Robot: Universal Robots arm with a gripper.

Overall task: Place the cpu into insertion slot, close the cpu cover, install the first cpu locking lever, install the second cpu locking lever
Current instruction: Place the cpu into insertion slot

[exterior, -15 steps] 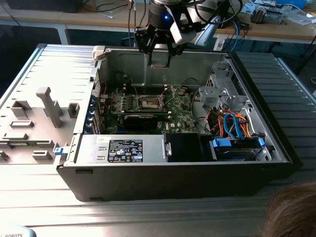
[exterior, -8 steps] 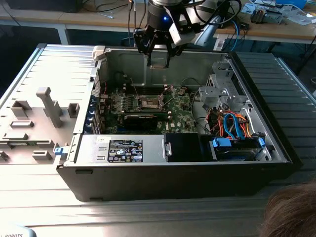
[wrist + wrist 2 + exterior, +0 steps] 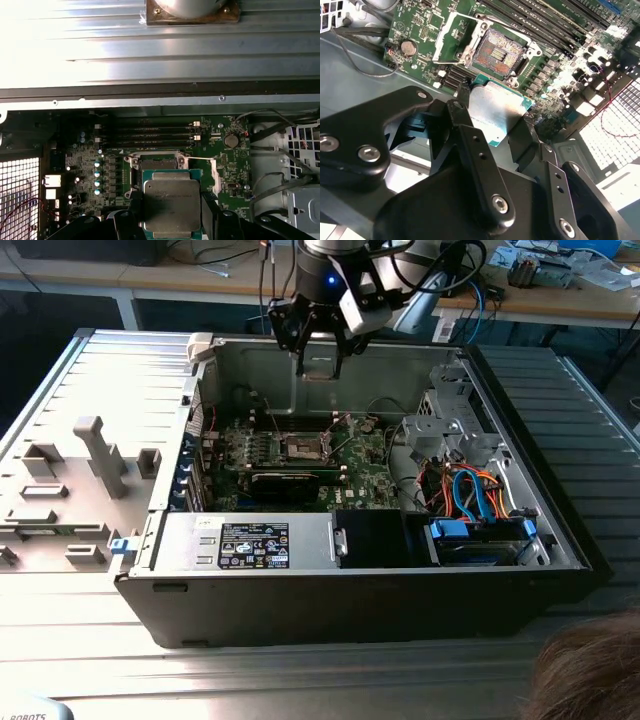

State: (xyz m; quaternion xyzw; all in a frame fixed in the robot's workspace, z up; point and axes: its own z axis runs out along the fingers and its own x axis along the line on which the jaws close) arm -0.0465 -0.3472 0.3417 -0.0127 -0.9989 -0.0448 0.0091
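**A:** Start at the exterior view's left. What's there?

**B:** A grey panel (image 3: 70,490) with upright blocks lies flat on the ribbed worktop (image 3: 300,680), apart from the job. Beside it is the open computer case (image 3: 350,570), with the green board (image 3: 370,475) on its floor.

**A:** And the tool?

**B:** The tool (image 3: 320,365) hangs over the case's far wall. It is drawn in narrow on the cpu (image 3: 496,111) and pinches it by two opposite edges (the chip's metal top faces the first wrist camera). So the chip is in the air, well clear of the board.

**A:** Where's its seat from there?

**B:** The insertion slot (image 3: 499,50) is bare, with its brownish centre showing. In the exterior view it lies below the tool and nearer the camera, a touch toward that view's left. In both wrist views it sits just past the chip's leading edge. I'd judge the move to turn on that offset: down and forward, hardly sideways.

**A:** Is it square to it?

**B:** The chip has no long axis. In the first wrist view its edges look roughly parallel to the socket's rim, though I can't confirm the corner marks.

**A:** The cover?

**B:** The cpu cover (image 3: 451,36) is swung off the socket to one side and isn't over it.

**A:** Further right?

**B:** A drive cage (image 3: 450,425), orange and blue cables (image 3: 470,490), and a person's hair (image 3: 590,670) at the lower corner.
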